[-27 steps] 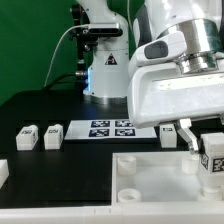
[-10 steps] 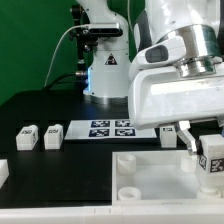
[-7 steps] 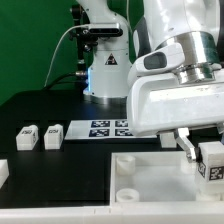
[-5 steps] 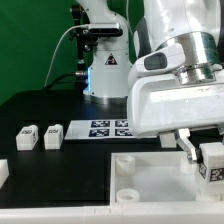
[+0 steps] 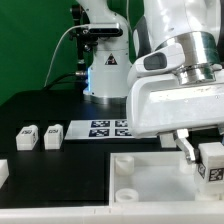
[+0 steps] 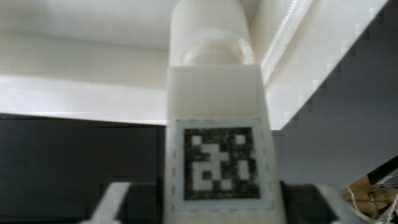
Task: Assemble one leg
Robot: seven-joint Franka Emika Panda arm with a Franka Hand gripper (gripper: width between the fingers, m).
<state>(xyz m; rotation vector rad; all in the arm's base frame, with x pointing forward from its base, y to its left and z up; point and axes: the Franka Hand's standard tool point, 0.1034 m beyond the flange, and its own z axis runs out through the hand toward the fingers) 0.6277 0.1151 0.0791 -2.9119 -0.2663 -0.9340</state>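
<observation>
Green backdrop behind a black surface (image 5: 40, 110). White robot base (image 5: 105, 70) stands at the back w/ a cable looping beside it. The arm's big white housing fills the exterior view's upper right.

The hand (image 5: 205, 155) is clamped on one leg (image 5: 213, 170), a small white block w/ a black-and-white square tag facing the camera. One dark-tipped silvery finger (image 5: 187, 147) presses on the leg's side toward the exterior view's left; the other finger is cut off by the frame edge. The held leg sits at the exterior view's far right, over the right end of the panel (image 5: 150, 185), a big flat white piece w/ round sockets that spans the foreground. Can't tell whether the leg touches the panel.

Wrist view: the same leg (image 6: 217, 100) fills the middle, tag on its face, w/ a rounded white peg at its far end. Grey finger pads (image 6: 118, 205) hug it on both sides. White shapes beyond it are blurred.

The marker board (image 5: 112, 128) lies flat on the surface in the mid-ground, w/ several printed tags on it. Toward the exterior view's left, a first loose leg (image 5: 27, 136) and a second loose leg (image 5: 52, 134) stand side by side, slightly apart, the second just beside the marker board's end. Another white piece (image 5: 3, 170) shows at the exterior view's left edge, cut off; can't tell what it is.
</observation>
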